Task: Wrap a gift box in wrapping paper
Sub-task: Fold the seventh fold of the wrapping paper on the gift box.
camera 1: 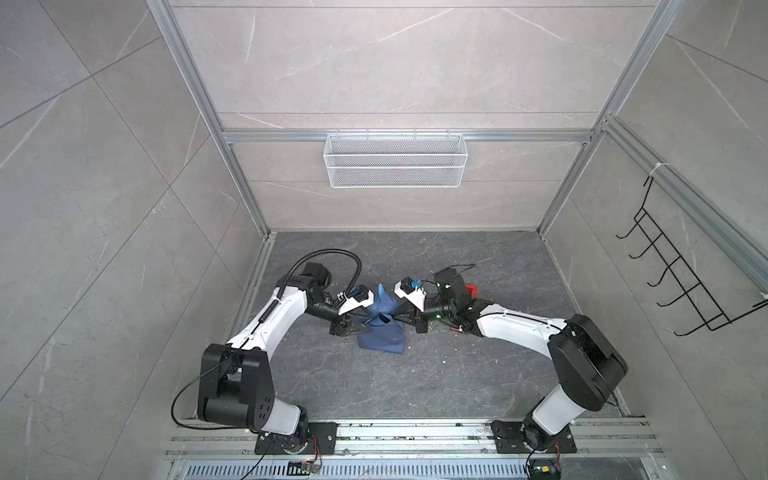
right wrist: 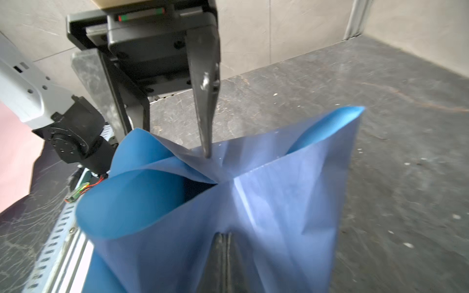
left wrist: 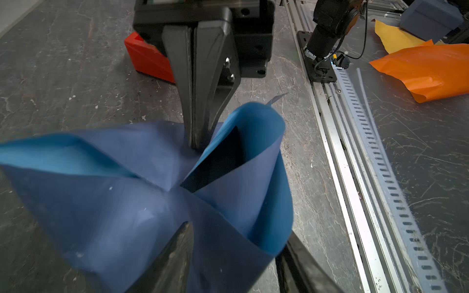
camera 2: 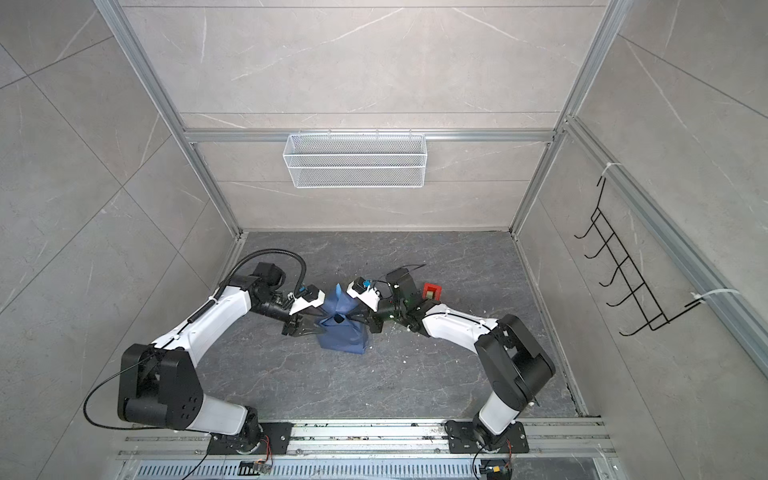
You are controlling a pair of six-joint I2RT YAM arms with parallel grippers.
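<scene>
The wrapping paper stands gathered up in a blue bundle at mid table. Through a gap in its folds the dark gift box shows inside. My left gripper is at the bundle's left side, open, with a paper flap lying between its spread fingers. My right gripper comes in from the right. Its fingers are shut together, pinching the gathered paper.
A red tape dispenser sits just behind the right arm's wrist. A white wire basket hangs on the back wall, a black hook rack on the right wall. Aluminium rails run along the front edge, orange paper beyond them.
</scene>
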